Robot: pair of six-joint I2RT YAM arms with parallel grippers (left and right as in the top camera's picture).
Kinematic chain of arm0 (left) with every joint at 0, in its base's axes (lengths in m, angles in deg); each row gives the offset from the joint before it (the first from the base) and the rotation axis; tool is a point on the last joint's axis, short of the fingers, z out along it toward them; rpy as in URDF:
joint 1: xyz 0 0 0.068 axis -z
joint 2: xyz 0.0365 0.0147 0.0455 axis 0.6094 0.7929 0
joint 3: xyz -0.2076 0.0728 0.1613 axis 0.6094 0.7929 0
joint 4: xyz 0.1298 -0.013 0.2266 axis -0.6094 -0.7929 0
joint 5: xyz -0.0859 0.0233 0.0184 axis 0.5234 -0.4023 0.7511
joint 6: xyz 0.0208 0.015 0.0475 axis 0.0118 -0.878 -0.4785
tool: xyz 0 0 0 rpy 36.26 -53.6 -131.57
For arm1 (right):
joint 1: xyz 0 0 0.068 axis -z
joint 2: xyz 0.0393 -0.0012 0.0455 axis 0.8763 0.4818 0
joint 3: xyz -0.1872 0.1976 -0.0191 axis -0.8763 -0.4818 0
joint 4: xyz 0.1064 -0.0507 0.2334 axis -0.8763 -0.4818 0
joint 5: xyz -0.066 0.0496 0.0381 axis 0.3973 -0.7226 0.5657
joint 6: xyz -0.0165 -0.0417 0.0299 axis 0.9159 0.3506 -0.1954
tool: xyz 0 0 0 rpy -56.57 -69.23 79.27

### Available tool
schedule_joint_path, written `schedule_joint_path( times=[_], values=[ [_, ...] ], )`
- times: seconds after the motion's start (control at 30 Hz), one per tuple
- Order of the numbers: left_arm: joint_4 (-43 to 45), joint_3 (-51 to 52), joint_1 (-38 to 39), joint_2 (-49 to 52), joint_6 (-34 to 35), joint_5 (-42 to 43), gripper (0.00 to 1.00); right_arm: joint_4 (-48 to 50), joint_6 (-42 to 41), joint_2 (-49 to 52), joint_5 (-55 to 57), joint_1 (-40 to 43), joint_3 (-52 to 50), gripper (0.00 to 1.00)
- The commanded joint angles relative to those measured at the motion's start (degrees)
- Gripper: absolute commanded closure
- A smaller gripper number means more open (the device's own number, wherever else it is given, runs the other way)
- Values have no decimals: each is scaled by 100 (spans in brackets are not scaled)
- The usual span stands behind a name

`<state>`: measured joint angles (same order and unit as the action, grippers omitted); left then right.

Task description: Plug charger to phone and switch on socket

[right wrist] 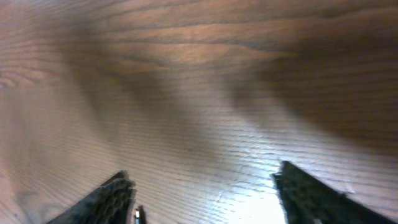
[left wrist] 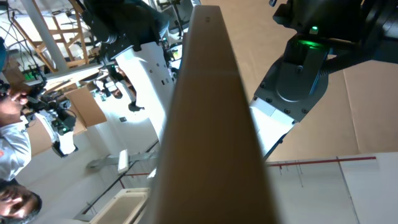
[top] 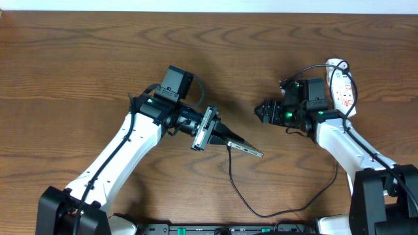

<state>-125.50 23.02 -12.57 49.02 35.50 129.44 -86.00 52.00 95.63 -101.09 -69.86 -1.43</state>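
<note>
In the overhead view my left gripper (top: 230, 138) is shut on the phone (top: 248, 150), a thin bronze-grey slab held edge-up well above the table. In the left wrist view the phone (left wrist: 211, 124) fills the middle and hides the jaws. The charger's black cable (top: 261, 210) comes out from beneath the phone, loops toward the front edge and runs back under the right arm. My right gripper (top: 260, 111) is open and empty, a short way right of the phone; in the right wrist view its fingers (right wrist: 205, 199) are spread over bare wood. The white socket (top: 341, 88) lies behind the right arm.
The wooden table (top: 78, 72) stretches to the left and back. The right arm's wrist with its green light (left wrist: 311, 37) shows beyond the phone in the left wrist view. The right arm's own black cord (top: 307, 68) arcs over the right wrist.
</note>
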Motion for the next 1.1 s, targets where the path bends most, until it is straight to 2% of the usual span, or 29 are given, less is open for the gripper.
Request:
schedule_joint_path(
  times=[0.0,0.2,0.33,0.47,0.7,0.93,1.07],
  values=[
    [22,4,0,-22,96,420,92,-13,-20,-17,122,-315,28,36],
    [22,4,-166,-22,92,420,93,-105,-260,-17,772,-1091,103,39],
    [24,4,-361,-22,59,420,93,-417,-793,-17,966,-1576,291,41],
    [22,4,-577,-22,-24,420,92,-885,-1088,-17,1064,-2039,398,45],
    [24,4,-789,-22,-129,420,92,-1790,-1399,-4,2092,-2983,413,46],
    [24,4,-793,-22,-173,420,93,-2422,-1735,42,2253,-3386,415,57],
    [22,4,-793,-22,-173,420,92,-2656,-1799,48,2277,-3366,415,57]
  ],
)
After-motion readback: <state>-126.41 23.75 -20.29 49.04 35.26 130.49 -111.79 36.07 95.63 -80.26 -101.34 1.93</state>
